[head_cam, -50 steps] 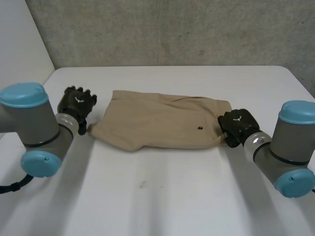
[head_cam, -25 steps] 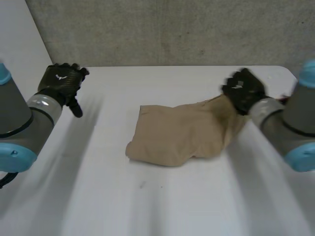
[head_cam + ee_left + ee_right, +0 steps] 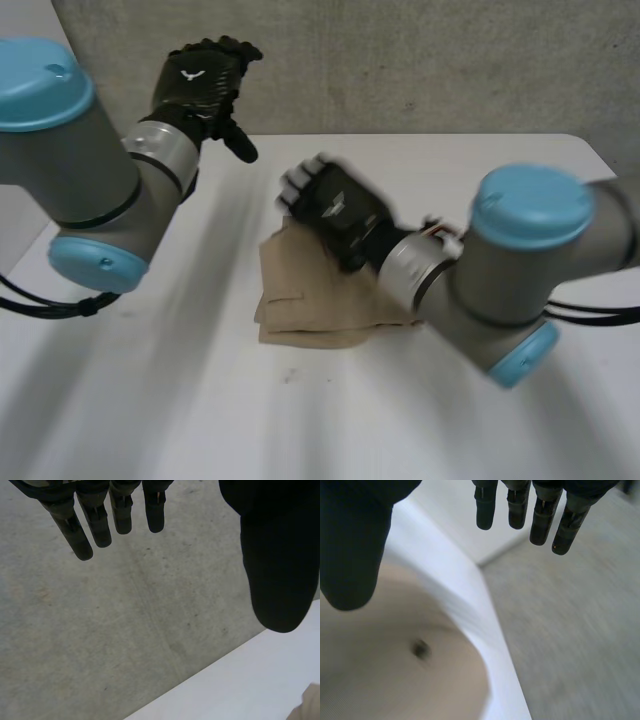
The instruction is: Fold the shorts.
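The tan shorts (image 3: 310, 300) lie folded into a small bundle near the middle of the white table (image 3: 180, 400). My right hand (image 3: 335, 205) moves quickly well above the bundle's far edge, fingers straight and spread, holding nothing. In the right wrist view the right hand (image 3: 355, 540) is open over the shorts (image 3: 395, 680), and a dark button (image 3: 420, 649) shows on the cloth under the palm. My left hand (image 3: 200, 85) is raised high at the far left, away from the cloth. In the left wrist view its fingers (image 3: 280, 555) are straight and empty, facing the wall.
A grey concrete wall (image 3: 420, 60) stands behind the table's far edge. Bare tabletop lies in front of the shorts and to both sides. The right arm (image 3: 500, 270) reaches across the right half of the table.
The right hand swept leftward with the shorts' right end, laid it over the left part, and opened. The left hand lifted up and away from the cloth.
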### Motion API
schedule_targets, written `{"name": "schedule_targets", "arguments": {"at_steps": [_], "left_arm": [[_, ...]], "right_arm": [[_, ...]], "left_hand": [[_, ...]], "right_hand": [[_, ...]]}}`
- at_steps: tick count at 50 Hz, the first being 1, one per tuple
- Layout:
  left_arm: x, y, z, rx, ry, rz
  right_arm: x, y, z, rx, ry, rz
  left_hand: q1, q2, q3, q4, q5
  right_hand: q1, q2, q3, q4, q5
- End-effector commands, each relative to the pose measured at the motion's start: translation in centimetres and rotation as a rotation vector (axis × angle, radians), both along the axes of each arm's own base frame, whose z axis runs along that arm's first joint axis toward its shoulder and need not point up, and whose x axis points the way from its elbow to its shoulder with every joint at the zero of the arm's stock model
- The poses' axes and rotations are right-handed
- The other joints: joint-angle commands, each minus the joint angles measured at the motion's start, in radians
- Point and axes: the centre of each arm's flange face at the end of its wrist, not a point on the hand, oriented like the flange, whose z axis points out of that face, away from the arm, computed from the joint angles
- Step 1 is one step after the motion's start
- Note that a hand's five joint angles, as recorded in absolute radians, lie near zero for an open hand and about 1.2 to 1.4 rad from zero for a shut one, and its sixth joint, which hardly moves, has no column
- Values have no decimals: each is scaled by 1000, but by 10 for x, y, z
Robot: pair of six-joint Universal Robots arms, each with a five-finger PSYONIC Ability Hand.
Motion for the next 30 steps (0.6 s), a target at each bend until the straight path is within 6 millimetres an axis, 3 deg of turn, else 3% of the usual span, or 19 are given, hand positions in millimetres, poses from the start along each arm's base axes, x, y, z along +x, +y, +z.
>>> {"name": "schedule_targets", "arguments": {"at_steps": [1, 6, 8, 19, 23, 30], "left_arm": [[-26, 13, -20, 44, -25, -47], [-47, 29, -49, 111, -69, -103], [-52, 33, -69, 169, -106, -106], [-45, 35, -147, 418, -302, -4], [-41, 37, -161, 474, -347, 0], [-38, 38, -162, 469, -416, -8]], "right_arm": [[-37, -46, 30, 311, -294, -250], [-45, -65, 12, 441, -275, -309], [-45, -68, 5, 474, -262, -321], [-44, -77, -71, 710, -83, -398], [-45, -78, -89, 728, -36, -409], [-46, -79, -84, 657, 10, -402]], "left_hand": [[-41, -17, -39, -25, -26], [-35, -11, -33, -19, -20], [-32, -8, -30, -16, -17], [-38, -14, -36, -22, -23], [-38, -14, -36, -22, -23], [-44, -20, -42, -28, -29]], "right_hand": [[-31, -47, -39, -63, -73], [-31, -47, -39, -63, -73], [-31, -47, -39, -63, -73], [-31, -47, -39, -63, -73], [-31, -47, -39, -63, -73], [-31, -47, -39, -63, -73]]}}
